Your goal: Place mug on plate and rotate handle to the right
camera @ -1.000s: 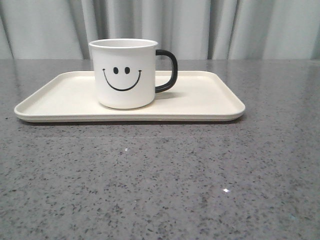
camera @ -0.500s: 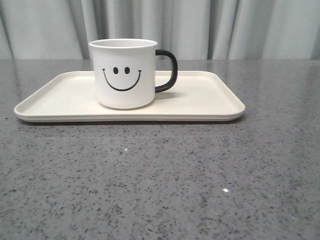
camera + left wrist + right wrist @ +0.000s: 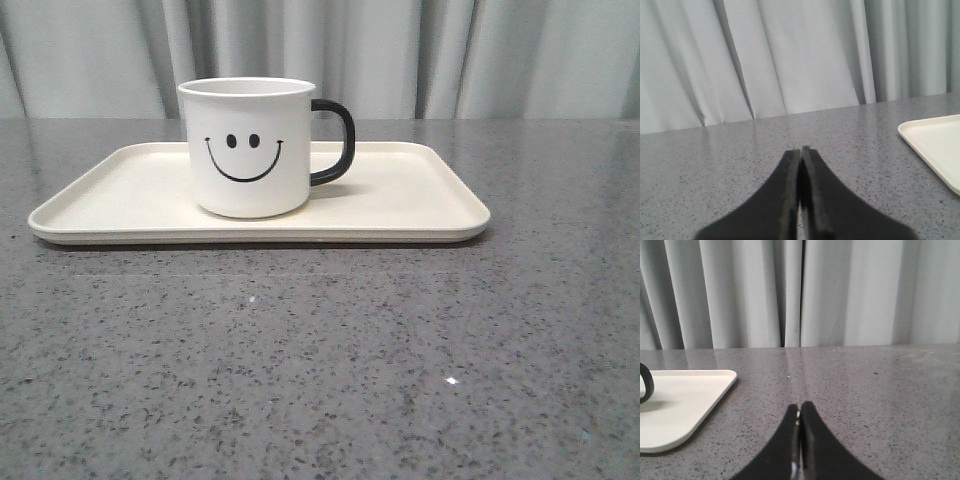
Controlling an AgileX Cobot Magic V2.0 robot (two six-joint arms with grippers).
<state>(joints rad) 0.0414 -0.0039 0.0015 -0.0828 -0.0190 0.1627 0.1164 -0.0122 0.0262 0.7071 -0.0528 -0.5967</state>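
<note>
Speckled grey table (image 3: pixel 320 380) bears cylindrical mug (image 3: pixel 250 150).

A white mug (image 3: pixel 247 146) with a smooth, softly shiny, ceramic-looking surface and a glossy black handle (image 3: pixel 335 142). It sits on a cream plate (image 3: pixel 420 200), smooth and matt, like plastic. The table (image 3: pixel 320 370) is grey speckled stone-like material, polished enough to show faint reflections. Behind hangs a pale grey cloth curtain (image 3: pixel 400 55) in soft folds. The gripper fingers (image 3: pixel 790 200) look like matt black plastic.
</note>
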